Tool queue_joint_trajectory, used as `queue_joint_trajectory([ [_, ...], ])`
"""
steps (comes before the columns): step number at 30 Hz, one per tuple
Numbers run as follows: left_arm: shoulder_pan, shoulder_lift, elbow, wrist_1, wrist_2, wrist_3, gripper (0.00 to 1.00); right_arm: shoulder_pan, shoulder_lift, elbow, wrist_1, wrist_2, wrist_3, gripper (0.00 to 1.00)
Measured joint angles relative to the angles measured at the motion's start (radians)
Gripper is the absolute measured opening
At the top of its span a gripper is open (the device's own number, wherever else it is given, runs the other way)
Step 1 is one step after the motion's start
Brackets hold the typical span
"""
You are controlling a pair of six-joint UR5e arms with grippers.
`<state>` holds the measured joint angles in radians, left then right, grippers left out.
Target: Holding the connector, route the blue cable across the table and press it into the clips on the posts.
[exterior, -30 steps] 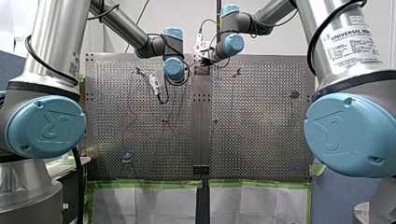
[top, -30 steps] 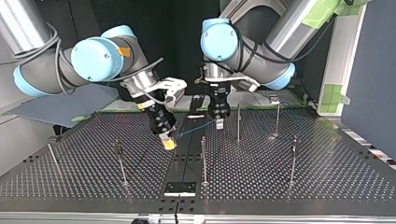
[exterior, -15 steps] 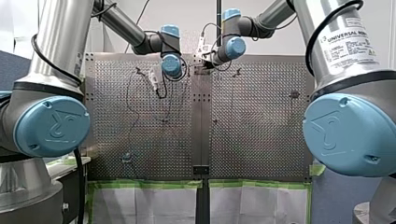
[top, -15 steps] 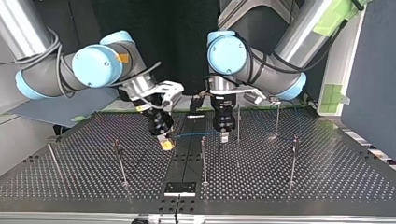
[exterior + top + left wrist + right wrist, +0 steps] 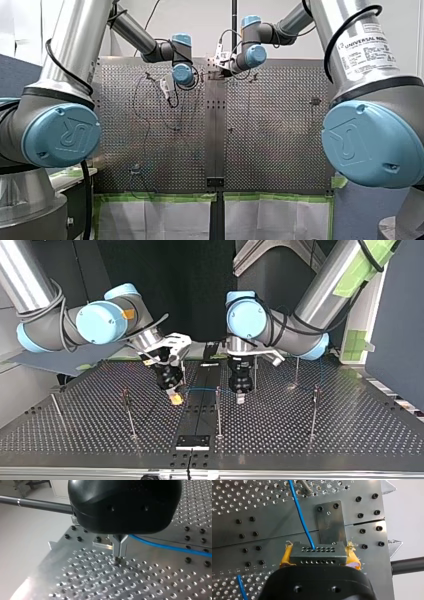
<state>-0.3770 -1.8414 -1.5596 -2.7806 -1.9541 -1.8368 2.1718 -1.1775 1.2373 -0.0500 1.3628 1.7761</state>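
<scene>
Right wrist view: my right gripper (image 5: 319,558) clamps the connector (image 5: 317,552) between yellow pads (image 5: 286,557), blue cable (image 5: 300,512) running out over the table (image 5: 367,565). My left gripper (image 5: 119,552) looks closed beside it. Light, floppy wire, I reckon, so steer by the rigid connector.

I am in a robotics lab: a perforated metal table (image 5: 310,440) set with posts (image 5: 218,415), green tape (image 5: 160,197), a blue partition (image 5: 395,315).

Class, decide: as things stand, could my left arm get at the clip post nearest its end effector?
Probably yes. The left end effector stands right beside that post in the top view, with nothing between them but the blue cable it holds.
</scene>
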Motion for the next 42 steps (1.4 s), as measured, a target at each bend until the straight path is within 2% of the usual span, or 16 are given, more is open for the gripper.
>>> queue_joint_trajectory([
  [7, 0.01, -0.051, 0.053, -0.028, 0.011, 0.011, 0.0, -0.022, 0.019, -0.019, -0.001, -0.019, 0.012, 0.0],
  [13, 0.048, -0.073, 0.104, -0.036, 0.038, 0.014, 0.0, -0.051, 0.049, -0.037, -0.005, -0.036, 0.015, 0.0],
  [17, 0.068, -0.075, 0.136, -0.041, 0.053, 0.016, 0.0, -0.07, 0.065, -0.055, -0.007, -0.043, 0.025, 0.0],
  [26, 0.066, -0.075, 0.145, -0.072, 0.057, 0.019, 0.0, -0.104, 0.075, -0.072, -0.008, -0.056, 0.031, 0.0],
  [28, 0.063, -0.075, 0.145, -0.079, 0.057, 0.019, 0.04, -0.108, 0.075, -0.072, -0.007, -0.058, 0.03, 0.0],
  [29, 0.06, -0.075, 0.145, -0.083, 0.057, 0.019, 0.29, -0.109, 0.075, -0.072, -0.007, -0.058, 0.03, 0.0],
  [30, 0.058, -0.075, 0.146, -0.087, 0.057, 0.019, 0.41, -0.11, 0.075, -0.072, -0.006, -0.059, 0.029, 0.0],
  [31, 0.055, -0.075, 0.146, -0.091, 0.057, 0.019, 0.41, -0.11, 0.075, -0.072, -0.006, -0.06, 0.029, 0.0],
  [32, 0.052, -0.075, 0.146, -0.098, 0.056, 0.019, 0.61, -0.11, 0.075, -0.072, -0.005, -0.06, 0.029, 0.0],
  [33, 0.05, -0.075, 0.146, -0.105, 0.055, 0.019, 0.75, -0.11, 0.075, -0.072, -0.005, -0.06, 0.028, 0.0],
  [34, 0.048, -0.075, 0.146, -0.111, 0.053, 0.019, 0.75, -0.111, 0.075, -0.072, -0.004, -0.06, 0.028, 0.0],
  [36, 0.043, -0.075, 0.146, -0.125, 0.051, 0.02, 1.0, -0.111, 0.075, -0.072, -0.003, -0.06, 0.027, 0.0],
  [42, 0.031, -0.074, 0.146, -0.168, 0.045, 0.046, 1.0, -0.111, 0.068, -0.072, 0.003, -0.06, 0.025, 0.0],
])
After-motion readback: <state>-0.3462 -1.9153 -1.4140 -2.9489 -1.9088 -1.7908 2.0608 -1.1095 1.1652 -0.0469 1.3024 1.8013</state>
